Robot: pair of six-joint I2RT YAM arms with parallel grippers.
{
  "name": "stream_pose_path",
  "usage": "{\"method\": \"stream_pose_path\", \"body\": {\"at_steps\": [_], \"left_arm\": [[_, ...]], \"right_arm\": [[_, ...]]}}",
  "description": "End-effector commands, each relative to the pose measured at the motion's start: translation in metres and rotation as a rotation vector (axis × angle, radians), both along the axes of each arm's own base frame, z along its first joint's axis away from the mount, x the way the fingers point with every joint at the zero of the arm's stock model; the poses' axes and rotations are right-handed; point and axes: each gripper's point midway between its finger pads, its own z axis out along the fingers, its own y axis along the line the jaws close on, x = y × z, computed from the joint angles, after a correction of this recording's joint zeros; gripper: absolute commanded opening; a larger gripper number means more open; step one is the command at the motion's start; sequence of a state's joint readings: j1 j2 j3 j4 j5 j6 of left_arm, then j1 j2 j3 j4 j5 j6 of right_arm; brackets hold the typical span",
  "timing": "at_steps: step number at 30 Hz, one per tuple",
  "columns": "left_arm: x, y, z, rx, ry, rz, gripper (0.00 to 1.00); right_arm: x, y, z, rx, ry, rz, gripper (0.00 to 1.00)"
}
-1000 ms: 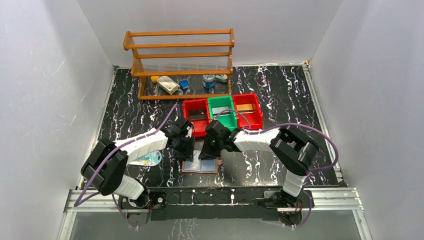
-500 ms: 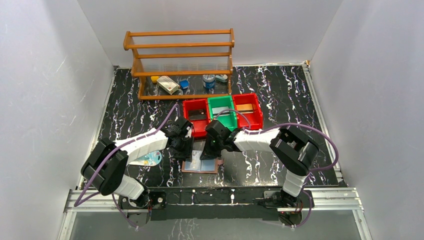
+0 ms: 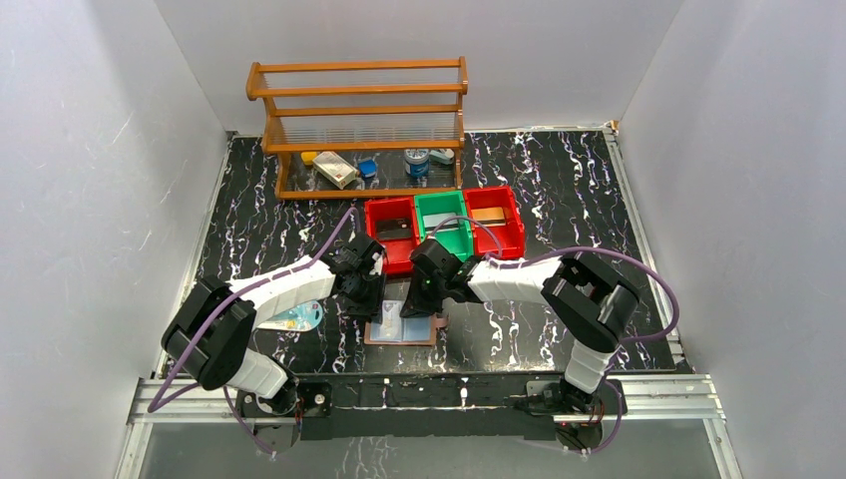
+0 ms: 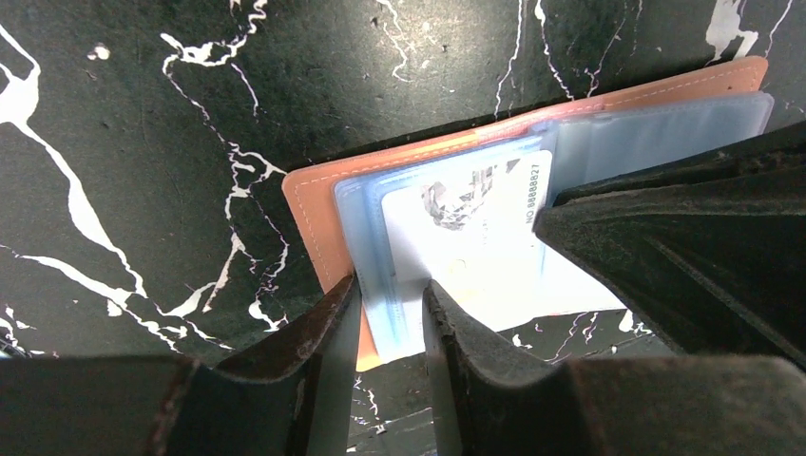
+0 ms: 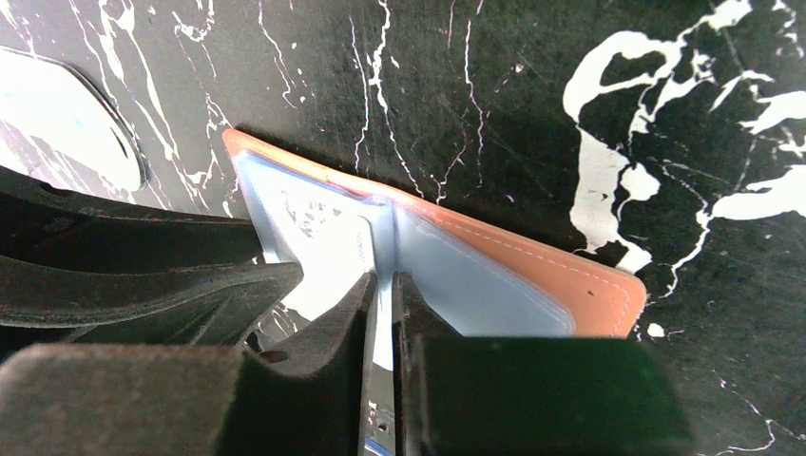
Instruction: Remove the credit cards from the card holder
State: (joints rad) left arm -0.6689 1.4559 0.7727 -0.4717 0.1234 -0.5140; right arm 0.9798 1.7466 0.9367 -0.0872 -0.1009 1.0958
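The card holder point(image 3: 404, 334), a reddish-brown wallet, lies open on the table near the front edge. Its pale bluish clear pockets face up point(image 4: 314, 228) point(image 5: 570, 280). A pale card point(image 4: 456, 247) with a printed number sits in the left pocket point(image 5: 314, 228). My left gripper point(image 3: 367, 299) point(image 4: 390, 318) is narrowly open, its tips down astride the left pocket's outer edge. My right gripper point(image 3: 417, 302) point(image 5: 382, 304) is shut on a thin pale edge at the wallet's middle fold, beside the card's numbered end. A pale blue and orange round-ended flat item lies on the table to the left.
Red point(image 3: 389, 232), green point(image 3: 444, 225) and red point(image 3: 494, 222) bins stand in a row behind the grippers. A wooden rack point(image 3: 359, 130) with small items stands at the back. The two grippers are close together over the wallet. White walls enclose the table.
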Motion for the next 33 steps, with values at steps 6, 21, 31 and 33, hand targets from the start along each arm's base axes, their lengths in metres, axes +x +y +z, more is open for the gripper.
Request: {"method": "stream_pose_path", "body": {"at_steps": [6,21,31,33], "left_arm": [[-0.018,0.005,-0.008,0.004,0.069,-0.053,0.28],[-0.015,0.011,-0.009,0.042,0.056,-0.019,0.28],[-0.017,0.015,-0.011,0.058,0.060,-0.013,0.28],[-0.017,0.015,-0.011,0.060,0.061,-0.015,0.28]], "right_arm": [[0.003,0.008,-0.001,-0.004,0.001,0.021,0.28],[0.005,-0.010,-0.017,-0.237,-0.043,0.041,0.28],[0.011,-0.013,-0.002,-0.211,-0.098,0.022,0.08],[0.012,-0.014,0.000,-0.208,-0.106,0.014,0.07]]}}
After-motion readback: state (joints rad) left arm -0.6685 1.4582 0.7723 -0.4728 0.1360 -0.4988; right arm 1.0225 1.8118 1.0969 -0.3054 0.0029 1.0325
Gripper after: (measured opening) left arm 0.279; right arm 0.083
